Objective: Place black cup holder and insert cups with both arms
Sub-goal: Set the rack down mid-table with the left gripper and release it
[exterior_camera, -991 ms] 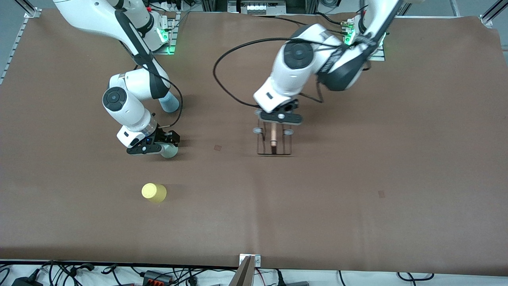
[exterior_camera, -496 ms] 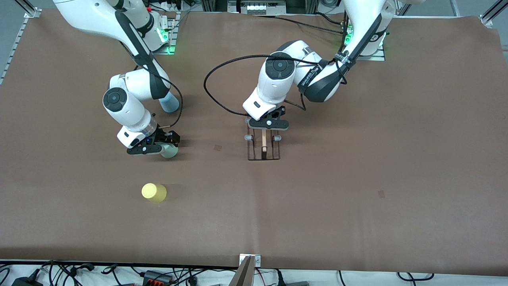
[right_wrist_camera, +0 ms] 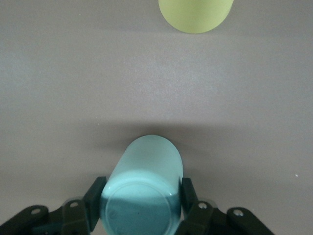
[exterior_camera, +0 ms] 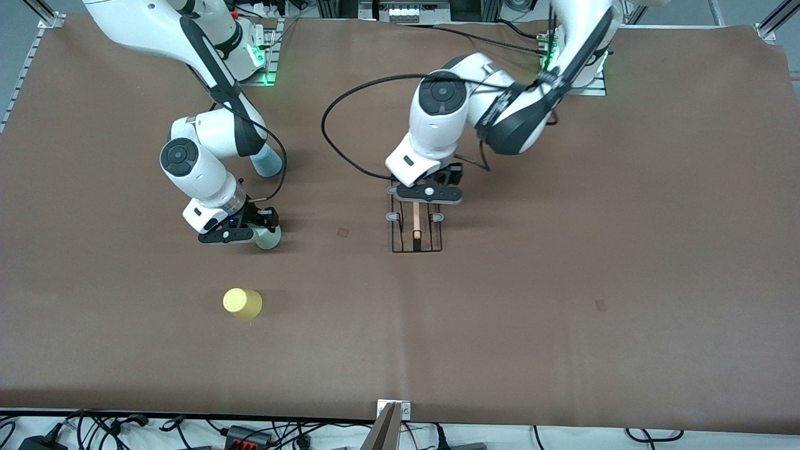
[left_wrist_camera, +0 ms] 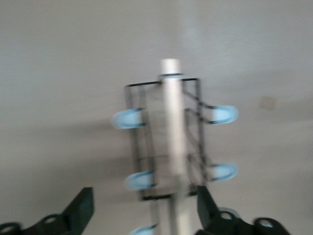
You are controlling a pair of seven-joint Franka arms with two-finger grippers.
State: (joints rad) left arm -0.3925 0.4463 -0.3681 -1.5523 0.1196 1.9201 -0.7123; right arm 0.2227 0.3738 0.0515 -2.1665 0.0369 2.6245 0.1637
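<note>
The black cup holder (exterior_camera: 416, 230) stands on the table near the middle, its wooden rod handle (exterior_camera: 416, 220) along the top and grey-tipped pegs at the sides. My left gripper (exterior_camera: 425, 194) hovers just above the end of it farther from the front camera, open, with its fingers wide apart on either side of the rod (left_wrist_camera: 171, 127) and not touching it. My right gripper (exterior_camera: 249, 235) is shut on the pale green cup (exterior_camera: 269, 237), which stands upside down on the table (right_wrist_camera: 145, 183). The yellow cup (exterior_camera: 242, 302) stands nearer the front camera. The light blue cup (exterior_camera: 267, 161) is partly hidden by the right arm.
A black cable (exterior_camera: 350, 112) loops from the left arm over the table. The brown mat (exterior_camera: 562, 281) is bare toward the left arm's end. The yellow cup also shows in the right wrist view (right_wrist_camera: 195, 13).
My left gripper carried the cup holder toward the right arm's end, set it on the table, and has opened to let it go. The right arm has barely moved.
</note>
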